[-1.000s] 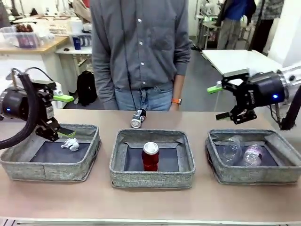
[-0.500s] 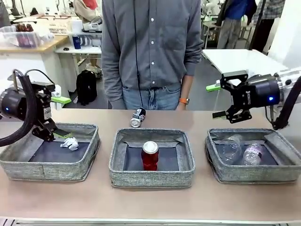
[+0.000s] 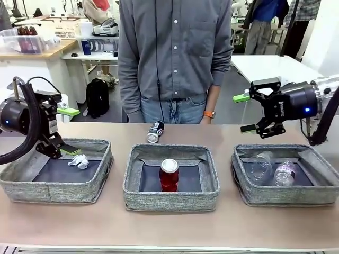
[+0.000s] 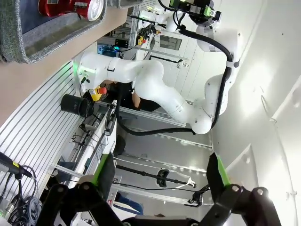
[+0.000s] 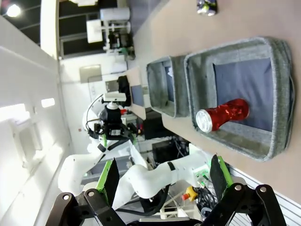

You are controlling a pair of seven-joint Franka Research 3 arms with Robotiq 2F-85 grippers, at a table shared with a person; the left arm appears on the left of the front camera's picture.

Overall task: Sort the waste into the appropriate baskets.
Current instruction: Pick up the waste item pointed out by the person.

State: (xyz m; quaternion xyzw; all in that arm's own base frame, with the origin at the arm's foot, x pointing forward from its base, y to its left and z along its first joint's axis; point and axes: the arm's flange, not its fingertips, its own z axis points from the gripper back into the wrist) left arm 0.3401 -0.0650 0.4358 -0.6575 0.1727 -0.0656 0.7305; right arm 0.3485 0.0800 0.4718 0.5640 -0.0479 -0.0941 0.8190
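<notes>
Baskets stood three in a row on the tan table (image 3: 169, 225), all shallow grey woven-fabric rectangles with soft rims and dark flat bottoms. The left basket (image 3: 53, 188) held a crumpled white paper wad (image 3: 79, 161) near its far edge. The middle basket (image 3: 171, 200) held a red soda can (image 3: 169, 175), upright, its shiny silver top facing up. The right basket (image 3: 288, 196) held a clear plastic cup (image 3: 259, 166) and a clear plastic bottle (image 3: 285, 173) lying side by side, both see-through and glossy. A crushed dark blue-black can (image 3: 155, 132) lay on its side on the bare table behind the middle basket, close to the person (image 3: 175, 58) in a grey buttoned shirt at the far edge.

The left gripper (image 3: 66, 129) hung over the far left corner of the left basket, jaws spread and holding nothing. The right gripper (image 3: 244, 112) hovered above and behind the right basket, jaws likewise wide apart and empty.
</notes>
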